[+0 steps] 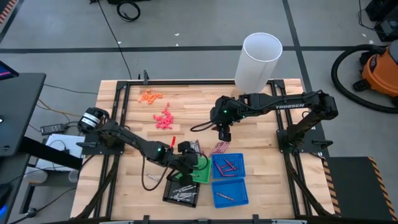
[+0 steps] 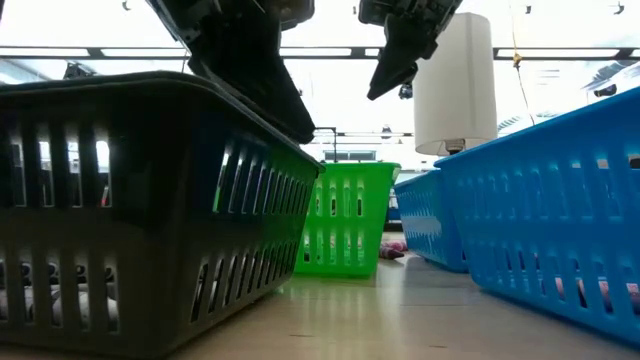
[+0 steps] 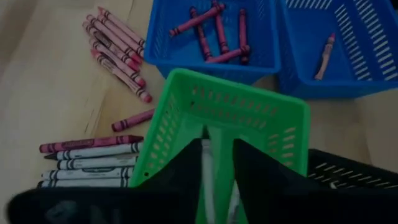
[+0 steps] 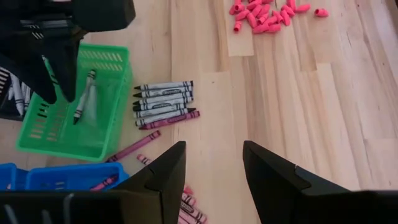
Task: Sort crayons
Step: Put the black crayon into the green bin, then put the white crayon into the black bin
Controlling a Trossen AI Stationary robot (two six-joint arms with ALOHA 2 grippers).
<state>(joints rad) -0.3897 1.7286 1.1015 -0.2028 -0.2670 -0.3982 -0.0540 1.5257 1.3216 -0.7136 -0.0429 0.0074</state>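
High view: wooden table (image 1: 261,124), left claw (image 1: 189,157) opening over the green basket, right claw (image 1: 224,134) open.

Baskets: four in all — one green basket (image 1: 202,168), one black basket (image 1: 181,191), two blue baskets, far (image 1: 228,165) and near (image 1: 229,191). Crayons: far blue basket holds five dark red crayons (image 3: 214,31); near blue basket holds one (image 3: 324,56); green basket holds one grey-silver crayon (image 4: 84,96). Loose on the table: six grey-silver and dark red crayons in a row (image 4: 165,102), plus six more dark red ones (image 3: 115,53) bunched beside the far blue basket. White cylinder (image 1: 259,62): one. Pink bits (image 1: 163,119): one cluster. Orange bits (image 1: 150,96): one cluster.
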